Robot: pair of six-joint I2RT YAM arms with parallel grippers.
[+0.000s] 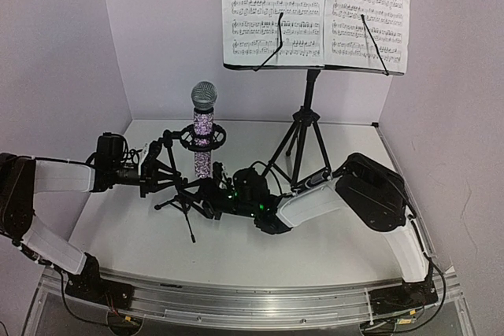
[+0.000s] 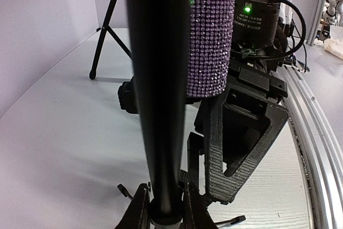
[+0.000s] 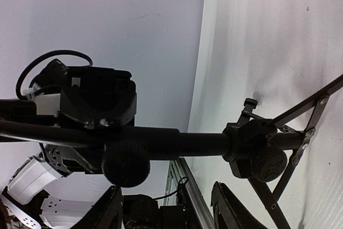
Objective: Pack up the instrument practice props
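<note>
The glittery purple microphone (image 1: 203,127) with a silver mesh head stands upright in the clip of the small black tripod mic stand (image 1: 186,204). My left gripper (image 1: 167,169) is shut on the stand's pole (image 2: 158,79), with a finger (image 2: 138,207) on each side of it. The microphone (image 2: 211,30) is just to the right of the pole. My right gripper (image 1: 215,186) is open at the stand from the right. Its fingers (image 3: 230,207) sit just short of the pole (image 3: 198,144), not touching it. The tall music stand (image 1: 309,116) holds the sheet-music pages (image 1: 315,9) at the back.
The music stand's tripod legs (image 1: 295,151) stand just behind my right arm. The table (image 1: 315,249) is white, with walls close on the left, back and right. A metal rail (image 1: 252,300) runs along the near edge.
</note>
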